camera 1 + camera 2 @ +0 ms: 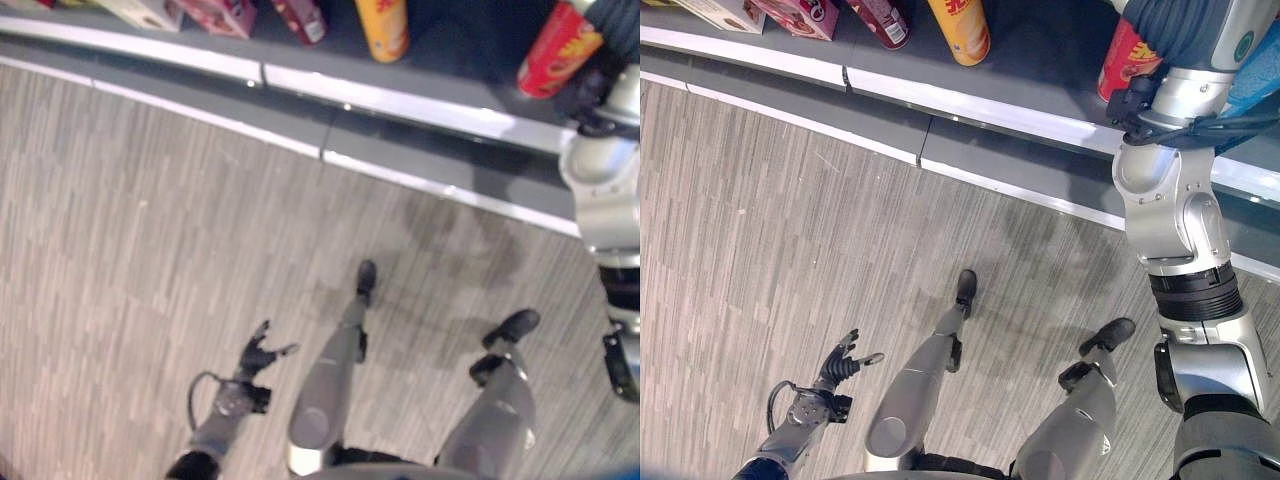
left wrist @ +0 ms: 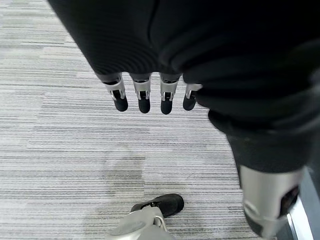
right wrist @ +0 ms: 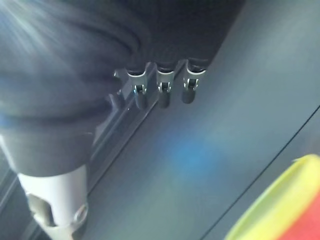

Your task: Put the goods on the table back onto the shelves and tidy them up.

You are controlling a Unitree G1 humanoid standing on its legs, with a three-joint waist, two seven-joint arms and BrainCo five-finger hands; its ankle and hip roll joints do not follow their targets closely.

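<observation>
Goods already sit on the dark shelf (image 1: 1040,60): red can (image 1: 1130,60), yellow can (image 1: 962,30), dark red can (image 1: 883,20), pink box (image 1: 795,15), pale box (image 1: 725,12). Right hand (image 3: 160,85) is up inside the shelf beside a yellow-and-red item (image 3: 280,205), fingers (image 3: 162,92) straight and loose, holding nothing. Left hand (image 1: 843,362) hangs low over the grey floor (image 1: 790,250), fingers spread, empty. Looks like a placement just finished; whether anything is left to shelve can't be told.
</observation>
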